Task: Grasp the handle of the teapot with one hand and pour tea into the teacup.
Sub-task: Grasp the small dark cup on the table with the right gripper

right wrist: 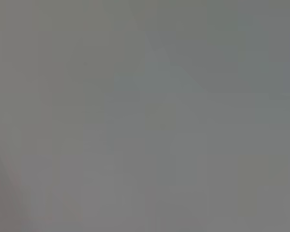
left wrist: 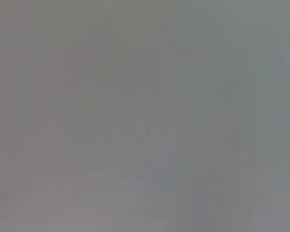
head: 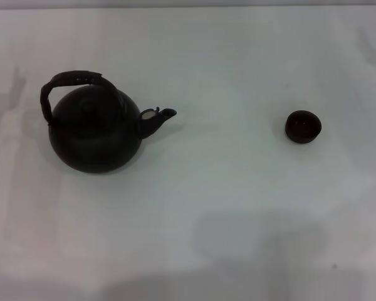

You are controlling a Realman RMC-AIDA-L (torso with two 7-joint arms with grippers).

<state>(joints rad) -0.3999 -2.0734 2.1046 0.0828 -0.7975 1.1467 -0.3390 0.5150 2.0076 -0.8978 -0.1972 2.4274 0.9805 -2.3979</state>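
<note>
In the head view the round black teapot (head: 94,135) stands upright on the white table (head: 225,207) at the left. Its spout (head: 155,119), with a dark tip, points right toward the teacup. The dark arched handle (head: 69,84) loops over its top, tilted a little to the left. The tiny dark teacup (head: 302,126) stands upright at the right, far from the teapot. Neither gripper shows in any view. Both wrist views show only a blank grey surface.
The table's far edge (head: 188,6) runs along the top of the head view. Nothing else stands on the table.
</note>
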